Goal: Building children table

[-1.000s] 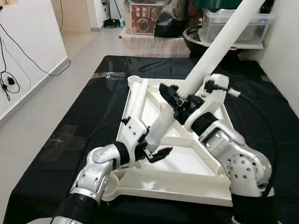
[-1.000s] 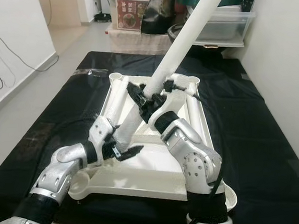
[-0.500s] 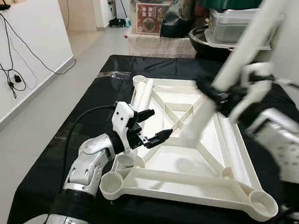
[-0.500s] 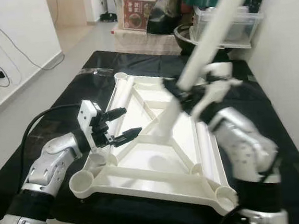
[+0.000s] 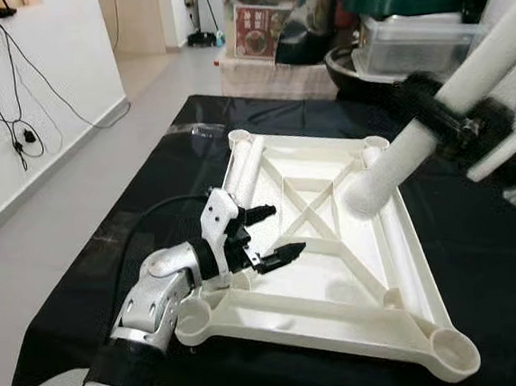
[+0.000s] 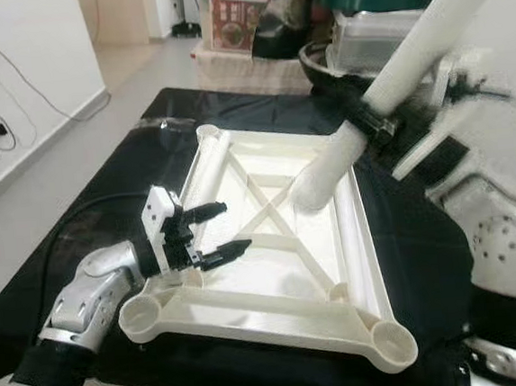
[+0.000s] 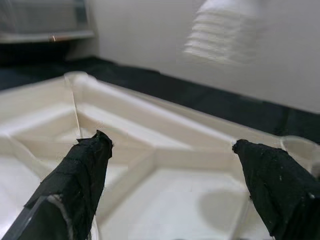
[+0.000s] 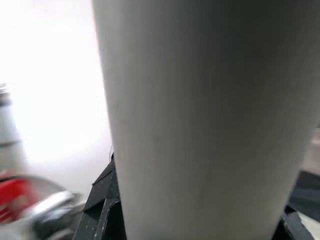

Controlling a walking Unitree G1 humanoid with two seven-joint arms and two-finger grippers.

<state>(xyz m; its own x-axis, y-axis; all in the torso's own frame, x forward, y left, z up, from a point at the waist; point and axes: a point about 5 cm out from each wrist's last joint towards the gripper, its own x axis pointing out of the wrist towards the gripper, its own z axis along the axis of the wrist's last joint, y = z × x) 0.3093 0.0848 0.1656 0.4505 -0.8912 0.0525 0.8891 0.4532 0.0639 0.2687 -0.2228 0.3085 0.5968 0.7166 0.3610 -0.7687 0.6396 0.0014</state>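
Black cloth, white tabletop, leg gripped

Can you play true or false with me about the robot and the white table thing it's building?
1. The white tabletop lies upside down on a black cloth. True.
2. The right gripper holds a long white table leg. True.
3. The left gripper is squeezing a table leg. False: its fingers are open and hold nothing, hovering over the tabletop's left side.
4. The held leg stands straight up in a corner socket. False: it is tilted, its lower end in the air above the tabletop.
5. Another white leg lies along the tabletop's left edge. True.
6. The cloth is red. False: it is black.
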